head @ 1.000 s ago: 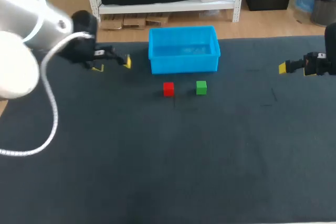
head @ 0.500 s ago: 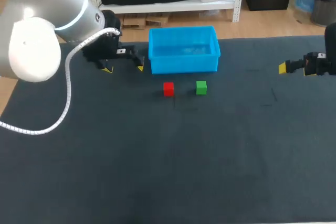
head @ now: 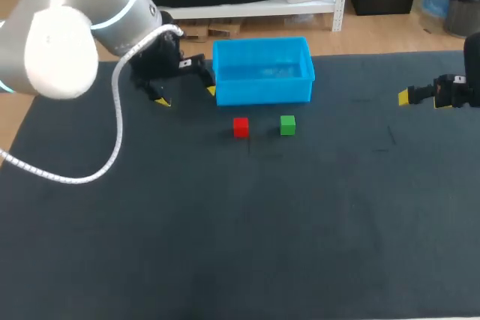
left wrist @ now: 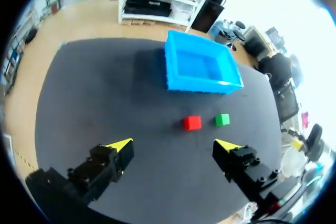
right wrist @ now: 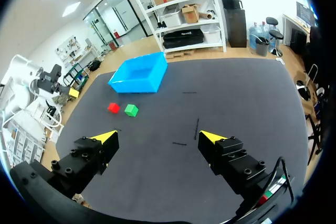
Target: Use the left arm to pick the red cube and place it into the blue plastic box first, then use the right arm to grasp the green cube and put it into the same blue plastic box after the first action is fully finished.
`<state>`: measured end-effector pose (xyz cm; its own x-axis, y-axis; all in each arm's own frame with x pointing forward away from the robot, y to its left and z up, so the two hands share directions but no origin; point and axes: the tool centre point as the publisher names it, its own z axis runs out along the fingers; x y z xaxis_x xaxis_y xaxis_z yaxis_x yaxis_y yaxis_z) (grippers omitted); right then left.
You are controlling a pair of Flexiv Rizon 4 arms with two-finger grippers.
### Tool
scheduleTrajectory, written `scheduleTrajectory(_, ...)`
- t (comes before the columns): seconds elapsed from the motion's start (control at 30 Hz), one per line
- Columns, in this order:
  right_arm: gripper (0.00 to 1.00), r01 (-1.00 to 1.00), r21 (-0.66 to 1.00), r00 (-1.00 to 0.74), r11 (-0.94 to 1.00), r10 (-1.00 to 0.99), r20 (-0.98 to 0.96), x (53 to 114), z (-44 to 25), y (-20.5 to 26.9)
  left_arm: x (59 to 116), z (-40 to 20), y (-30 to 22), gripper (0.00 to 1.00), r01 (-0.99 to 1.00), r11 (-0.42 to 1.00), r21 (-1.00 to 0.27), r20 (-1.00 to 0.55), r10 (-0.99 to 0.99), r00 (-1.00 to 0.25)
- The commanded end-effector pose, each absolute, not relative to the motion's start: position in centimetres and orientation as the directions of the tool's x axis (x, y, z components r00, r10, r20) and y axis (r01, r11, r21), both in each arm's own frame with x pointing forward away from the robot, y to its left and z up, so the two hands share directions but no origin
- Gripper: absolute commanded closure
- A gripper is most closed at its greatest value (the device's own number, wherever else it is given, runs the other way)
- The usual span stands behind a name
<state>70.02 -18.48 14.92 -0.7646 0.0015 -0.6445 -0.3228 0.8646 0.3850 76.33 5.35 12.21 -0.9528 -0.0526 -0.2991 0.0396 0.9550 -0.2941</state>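
The red cube (head: 240, 127) and the green cube (head: 287, 125) sit side by side on the dark table, just in front of the blue plastic box (head: 262, 92), which holds nothing. My left gripper (head: 187, 96) hangs open beside the box's left wall, left of and behind the red cube. In the left wrist view the red cube (left wrist: 191, 123), the green cube (left wrist: 222, 120) and the box (left wrist: 197, 85) lie ahead of the open left gripper (left wrist: 173, 144). My right gripper (head: 421, 98) stands open far to the right. Its own view shows both cubes (right wrist: 113, 108) (right wrist: 131, 110) and the box (right wrist: 134, 86) far ahead.
A white cable (head: 112, 148) loops from my left arm over the table's left part. Faint thin marks (head: 390, 136) show on the dark mat right of the cubes. The table's back edge runs just behind the box.
My left arm has swung to the right, bringing its open gripper up beside the box's left wall. The right arm, the cubes and the box have stayed put.
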Motion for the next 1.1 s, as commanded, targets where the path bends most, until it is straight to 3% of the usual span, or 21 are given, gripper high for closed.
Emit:
scheduleTrajectory(0.03, 0.00, -0.324, 0.385, -0.765, 0.864, 0.000, -0.643, 70.0, 14.9, -18.5, 78.8, 11.6, 3.7, 0.00, 0.016, 0.973, -0.229, -0.226, -0.037, -0.973)
scheduleTrajectory(1.1, 0.00, -0.324, 0.385, -0.765, 0.864, 0.000, -0.643, 70.0, 14.9, -18.5, 80.2, 2.8, 1.9, 0.00, -0.015, 0.991, -0.131, -0.138, -0.033, -0.990)
